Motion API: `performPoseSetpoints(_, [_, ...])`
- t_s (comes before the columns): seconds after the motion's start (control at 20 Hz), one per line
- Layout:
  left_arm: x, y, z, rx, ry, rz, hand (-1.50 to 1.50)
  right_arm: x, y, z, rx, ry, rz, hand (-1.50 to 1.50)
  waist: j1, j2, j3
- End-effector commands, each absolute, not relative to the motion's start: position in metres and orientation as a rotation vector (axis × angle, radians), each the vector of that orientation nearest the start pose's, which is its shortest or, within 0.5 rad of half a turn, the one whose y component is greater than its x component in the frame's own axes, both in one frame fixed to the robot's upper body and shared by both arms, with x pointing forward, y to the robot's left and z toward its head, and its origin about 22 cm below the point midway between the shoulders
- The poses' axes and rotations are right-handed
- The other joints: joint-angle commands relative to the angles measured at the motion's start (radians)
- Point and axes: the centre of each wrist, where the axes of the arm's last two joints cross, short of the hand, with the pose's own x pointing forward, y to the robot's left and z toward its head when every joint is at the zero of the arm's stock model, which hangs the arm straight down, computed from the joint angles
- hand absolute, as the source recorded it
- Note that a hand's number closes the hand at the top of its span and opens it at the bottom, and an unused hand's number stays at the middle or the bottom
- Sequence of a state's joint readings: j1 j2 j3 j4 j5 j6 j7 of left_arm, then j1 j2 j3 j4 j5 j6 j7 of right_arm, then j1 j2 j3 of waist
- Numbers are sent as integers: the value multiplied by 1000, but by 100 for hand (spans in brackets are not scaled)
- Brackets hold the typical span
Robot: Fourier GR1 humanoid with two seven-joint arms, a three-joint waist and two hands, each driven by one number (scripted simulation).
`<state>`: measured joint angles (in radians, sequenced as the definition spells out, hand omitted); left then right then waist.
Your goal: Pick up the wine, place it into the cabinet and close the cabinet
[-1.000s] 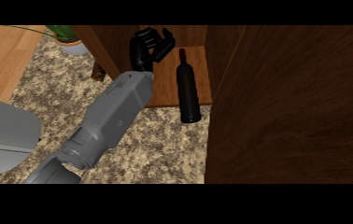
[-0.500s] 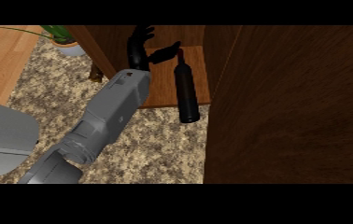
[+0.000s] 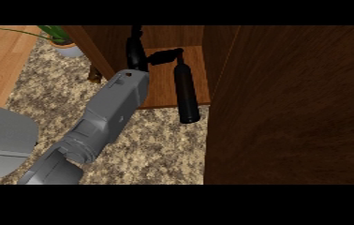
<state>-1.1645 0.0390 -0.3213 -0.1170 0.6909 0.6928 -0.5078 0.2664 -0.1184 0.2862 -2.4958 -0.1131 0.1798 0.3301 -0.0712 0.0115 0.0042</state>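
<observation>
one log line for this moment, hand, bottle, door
left hand: open beside bottle neck | wine bottle: lying on cabinet shelf | cabinet door: open

grey forearm [image 3: 110, 114], black hand [image 3: 138, 57]

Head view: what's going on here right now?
One arm reaches into the open cabinet. Which arm it is can't be told. Its hand is at the neck of the wine, a dark bottle lying on the cabinet floor with its base sticking out over the carpet. The door stands open at the right.
</observation>
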Motion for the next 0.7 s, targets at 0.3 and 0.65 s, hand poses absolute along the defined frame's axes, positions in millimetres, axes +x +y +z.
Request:
performPoseSetpoints(0.3, [438,116,44,365,-1731,96,-150,93,-217,187,402,-1925,311,-150,27,-3,-4])
performPoseSetpoints(0.65, [434,120,39,185,-1820,82,-150,94,-211,197,383,-1912,293,-150,56,-7,-6])
